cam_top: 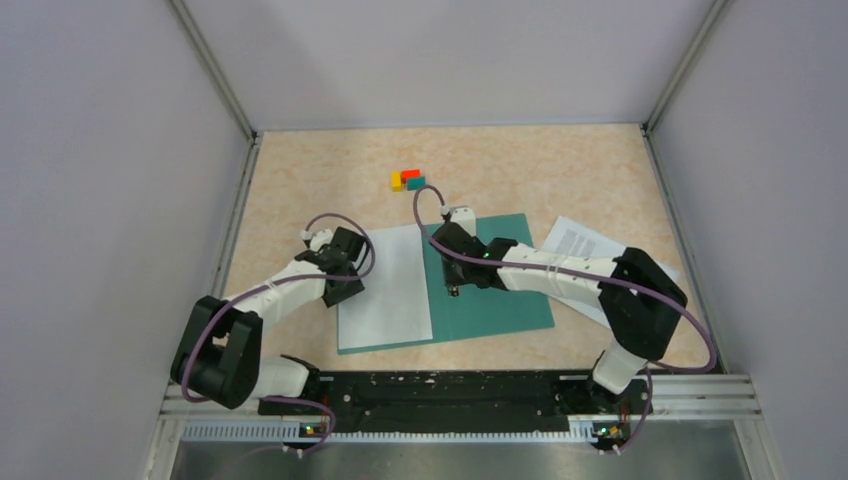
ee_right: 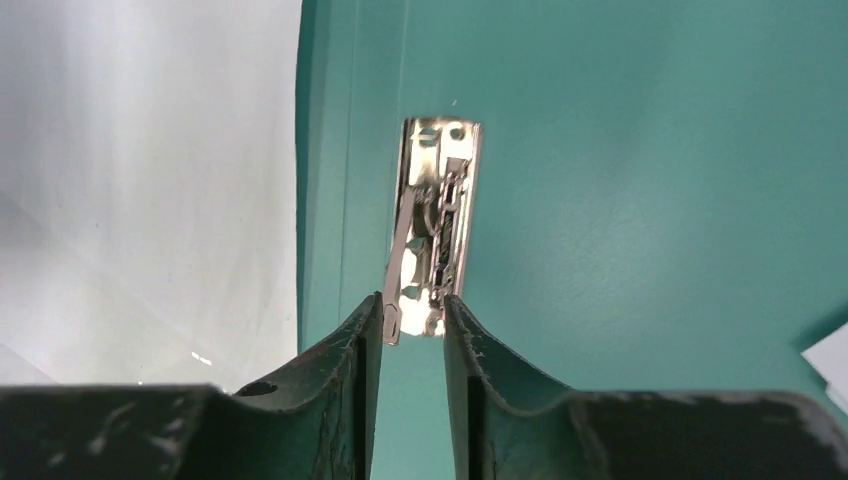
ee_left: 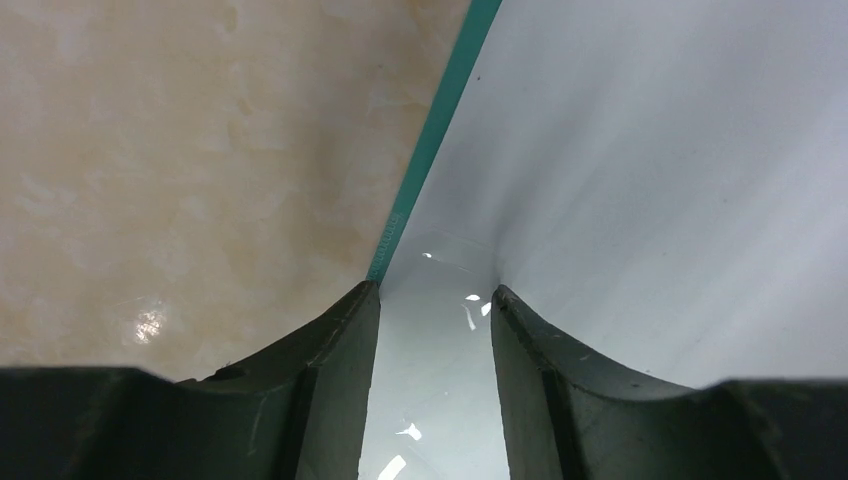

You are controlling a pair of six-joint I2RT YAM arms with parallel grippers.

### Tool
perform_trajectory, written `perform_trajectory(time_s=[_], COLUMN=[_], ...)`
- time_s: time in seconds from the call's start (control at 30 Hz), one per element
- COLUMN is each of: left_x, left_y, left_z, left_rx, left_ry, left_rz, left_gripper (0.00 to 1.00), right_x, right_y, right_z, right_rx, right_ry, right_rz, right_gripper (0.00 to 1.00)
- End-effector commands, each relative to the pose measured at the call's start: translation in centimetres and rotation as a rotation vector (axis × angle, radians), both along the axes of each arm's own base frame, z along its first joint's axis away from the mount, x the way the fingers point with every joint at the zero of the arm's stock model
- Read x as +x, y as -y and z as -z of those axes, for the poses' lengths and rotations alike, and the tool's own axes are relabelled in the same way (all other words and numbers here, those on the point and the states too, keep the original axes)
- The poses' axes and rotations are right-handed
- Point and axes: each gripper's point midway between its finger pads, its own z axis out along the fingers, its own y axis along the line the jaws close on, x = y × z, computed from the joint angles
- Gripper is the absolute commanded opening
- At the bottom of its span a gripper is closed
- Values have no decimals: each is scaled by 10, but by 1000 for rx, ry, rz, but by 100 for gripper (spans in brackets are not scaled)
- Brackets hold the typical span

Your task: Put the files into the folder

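Observation:
The teal folder (cam_top: 510, 300) lies open on the table. A white sheet (cam_top: 385, 285) covers its left half. Its metal clip (ee_right: 435, 230) sits by the spine on the bare teal right half (ee_right: 650, 150). My right gripper (cam_top: 455, 288) points down at the spine; in the right wrist view (ee_right: 412, 300) its narrow jaws open over the clip's near end. My left gripper (cam_top: 343, 292) rests at the folder's left edge. In the left wrist view (ee_left: 435, 290) it is open over the glossy white sheet (ee_left: 650, 150), with the teal edge (ee_left: 420, 170) beside it. Printed files (cam_top: 580, 240) lie right of the folder, partly under my right arm.
Small yellow (cam_top: 397, 181), red (cam_top: 410, 174) and teal (cam_top: 416, 183) blocks sit together behind the folder. Grey walls enclose the table on three sides. A white paper corner (ee_right: 830, 355) shows at the right edge of the right wrist view.

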Motion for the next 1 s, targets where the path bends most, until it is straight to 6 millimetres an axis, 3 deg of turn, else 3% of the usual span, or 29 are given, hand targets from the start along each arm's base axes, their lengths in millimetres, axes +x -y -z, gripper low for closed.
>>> perform_trajectory(time_s=[0.0, 0.17, 0.33, 0.47, 0.6, 0.73, 0.97], left_x=[18, 34, 45, 51, 54, 53, 48], left_y=[18, 31, 41, 46, 51, 52, 50], left_z=[-17, -42, -67, -85, -97, -103, -111], left_rx=[-39, -77, -107, -128, -146, -156, -155], left_ry=[30, 88, 134, 165, 191, 203, 215], left_rz=[135, 200, 239, 260, 275, 283, 290], left_gripper=[51, 57, 62, 64, 65, 65, 65], right_x=[20, 22, -8, -39, -56, -54, -23], right_y=[14, 29, 38, 30, 5, -13, -29], right_z=[-47, -66, -54, -30, -21, -17, -5], right_rx=[65, 139, 197, 284, 420, 477, 477], right_ry=[42, 57, -2, -97, -165, -191, -184], right_rz=[-3, -11, -52, -145, -236, -263, -239], right_gripper=[33, 38, 22, 12, 8, 7, 5])
